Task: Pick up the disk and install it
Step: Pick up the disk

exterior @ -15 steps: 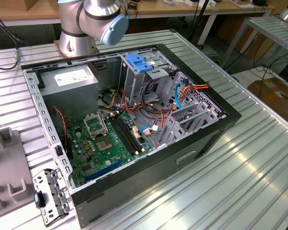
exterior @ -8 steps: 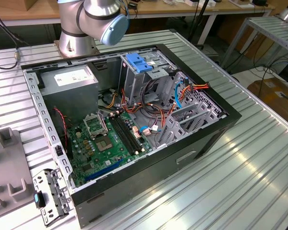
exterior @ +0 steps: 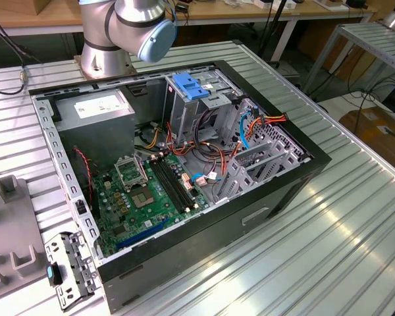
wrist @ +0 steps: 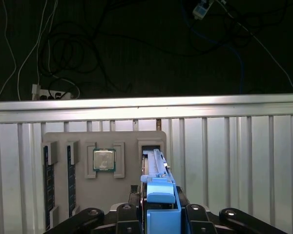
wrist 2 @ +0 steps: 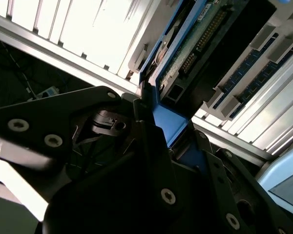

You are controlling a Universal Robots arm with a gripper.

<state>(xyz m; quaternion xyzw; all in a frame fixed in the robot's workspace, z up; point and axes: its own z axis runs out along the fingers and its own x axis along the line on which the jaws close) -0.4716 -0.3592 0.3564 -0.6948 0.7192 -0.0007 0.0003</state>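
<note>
In the exterior view, an open computer case (exterior: pixel 270 217) is lying on its side on the slatted metal table (exterior: pixel 355 230), with the motherboard (exterior: pixel 145 197) facing up. The arm (exterior: pixel 138 26) is standing behind it. A grey tray (exterior: pixel 6 217) is sitting at the exterior view's left.

In the first wrist view, the disk (wrist: pixel 156 168) is standing on edge in a slot of that tray, beside a processor chip (wrist: pixel 103 160) and memory sticks (wrist: pixel 49 180). The gripper (wrist: pixel 161 214) is straddling the disk's blue frame, and its jaws seem to be clenching that frame, though the contact is partly hidden.

In the second wrist view, the gripper's dark body is crowding the near field, and the disk's green circuit board (wrist 2: pixel 185 44) is showing beyond it.
</note>
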